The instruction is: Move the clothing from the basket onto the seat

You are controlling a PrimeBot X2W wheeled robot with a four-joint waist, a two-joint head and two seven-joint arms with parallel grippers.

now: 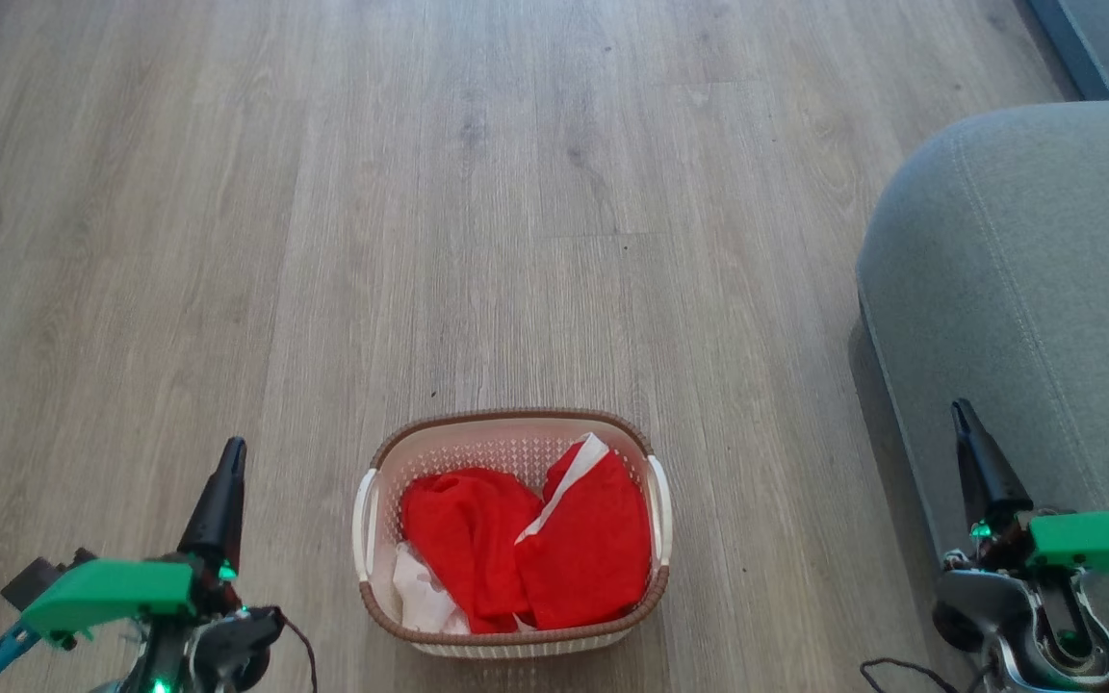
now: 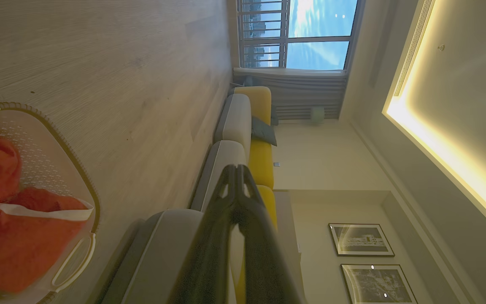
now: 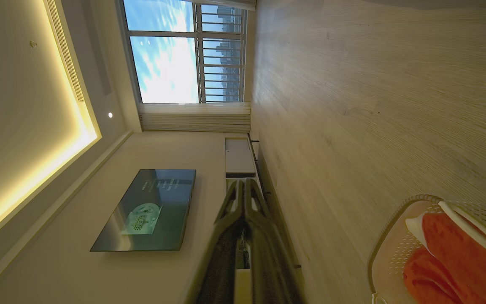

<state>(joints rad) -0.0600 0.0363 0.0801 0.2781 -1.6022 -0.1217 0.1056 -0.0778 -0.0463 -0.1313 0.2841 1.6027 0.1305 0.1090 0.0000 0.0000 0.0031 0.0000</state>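
Basket [image 1: 511, 417]: cream plastic with perforated walls, a brown rim and a white handle on each side. It stands on the floor [image 1: 420, 192], low in the centre of the head view, between the two grippers and apart from both.
Clothing [image 1: 574, 549]: red fabric, all inside the basket. Two red heaps lie side by side. The right heap has a white band slanting along its upper left edge, and a white piece shows at the near left corner.
Seat [image 1: 1026, 289]: grey upholstery with a rounded corner and stitched seams, on the robot's right. It is apart from the basket, with a strip of floor between them.
Left gripper [image 1: 232, 448]: at the lower left, fingers pressed together and holding nothing. It is above the floor to the left of the basket, not touching it.
Right gripper [image 1: 959, 409]: at the lower right, fingers pressed together and holding nothing. It shows against the seat's near edge; contact cannot be told.
Green plates [image 1: 107, 589]: one on each wrist, behind the fingers.
Floor: pale wood-look planks.
Left wrist view: the closed fingers point along a row of grey cushions with yellow backs [image 2: 262, 162]. A window [image 2: 310, 33] and two framed prints [image 2: 361, 240] are beyond.
Right wrist view: the closed fingers point toward a wall-mounted TV [image 3: 150, 209], with the basket corner and red fabric at the lower right.
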